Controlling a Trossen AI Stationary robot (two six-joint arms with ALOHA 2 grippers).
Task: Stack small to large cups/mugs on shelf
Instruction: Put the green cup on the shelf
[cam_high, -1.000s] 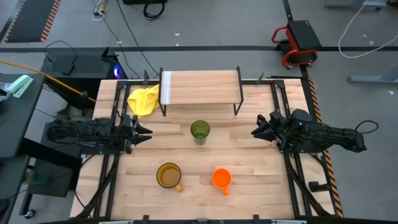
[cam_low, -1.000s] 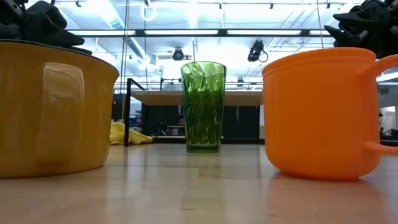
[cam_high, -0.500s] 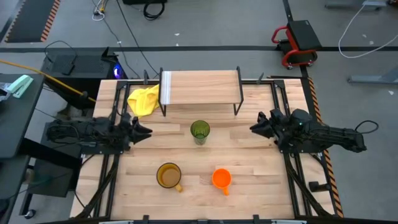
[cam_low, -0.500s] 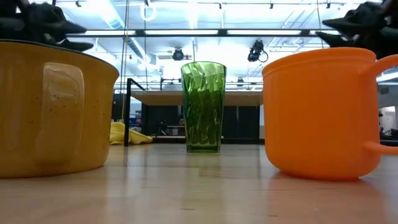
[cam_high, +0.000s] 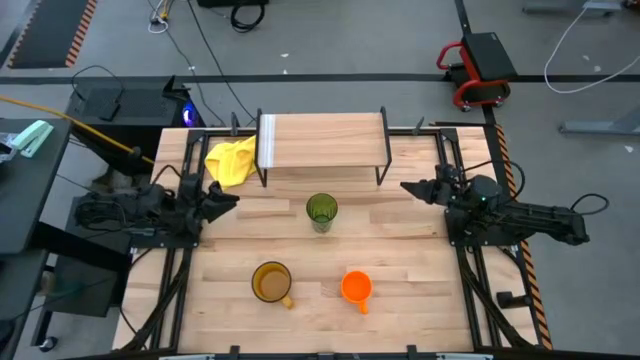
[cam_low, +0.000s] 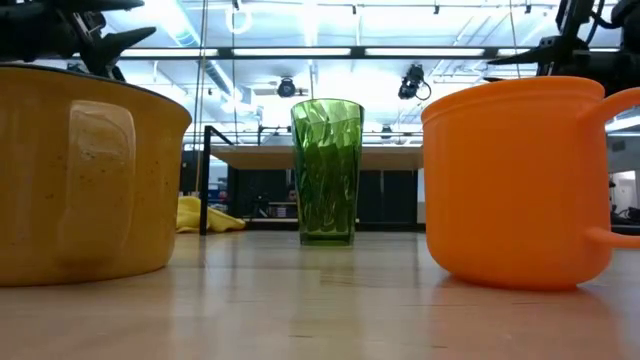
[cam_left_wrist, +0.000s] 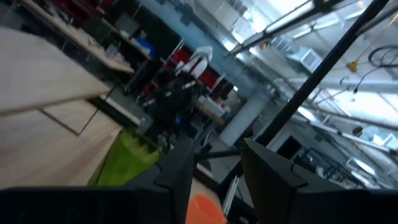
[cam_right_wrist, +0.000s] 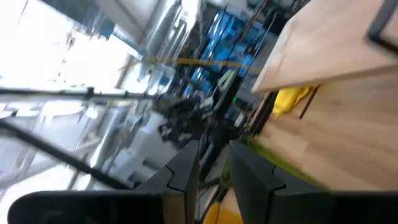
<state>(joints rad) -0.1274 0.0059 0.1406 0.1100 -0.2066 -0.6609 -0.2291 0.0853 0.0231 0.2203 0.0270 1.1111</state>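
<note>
No text, label, brand, number or sign could be read in any of the views. The green tumbler (cam_low: 327, 171), the yellow-brown mug (cam_low: 88, 175) and the orange mug (cam_low: 518, 180) carried no print on the sides that showed, and the wooden top of the shelf (cam_high: 322, 139) was plain. The things in the room behind were too blurred to read.
</note>
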